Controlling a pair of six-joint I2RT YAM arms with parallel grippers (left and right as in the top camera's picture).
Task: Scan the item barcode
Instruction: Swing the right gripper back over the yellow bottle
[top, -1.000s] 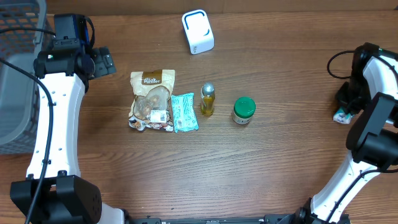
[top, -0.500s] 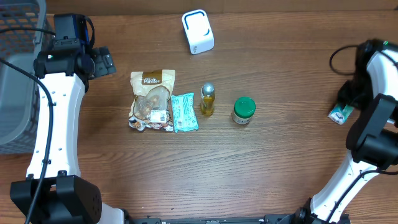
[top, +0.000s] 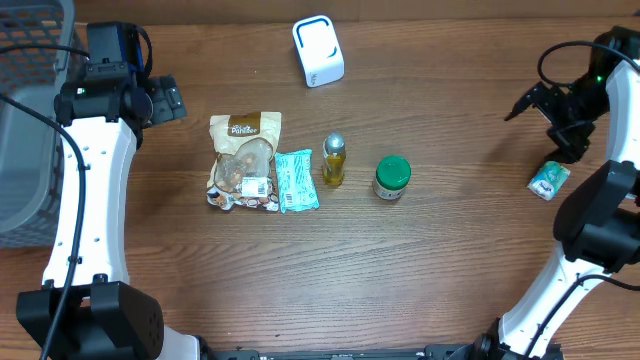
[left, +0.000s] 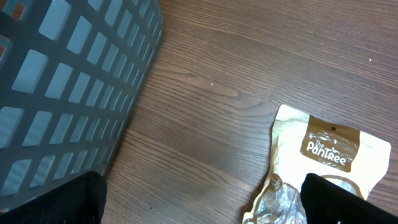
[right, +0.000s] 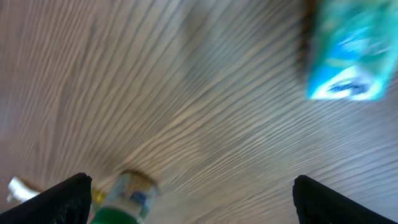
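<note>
The right gripper (right: 199, 202) is hovering with its jaws spread wide and gripping nothing, the small teal packet (top: 549, 180) is lying flat just ahead of its fingertips, untouched, while the left gripper (left: 199, 200), likewise gaping and empty, is hanging beside the Pantree pouch (left: 329, 152).
</note>
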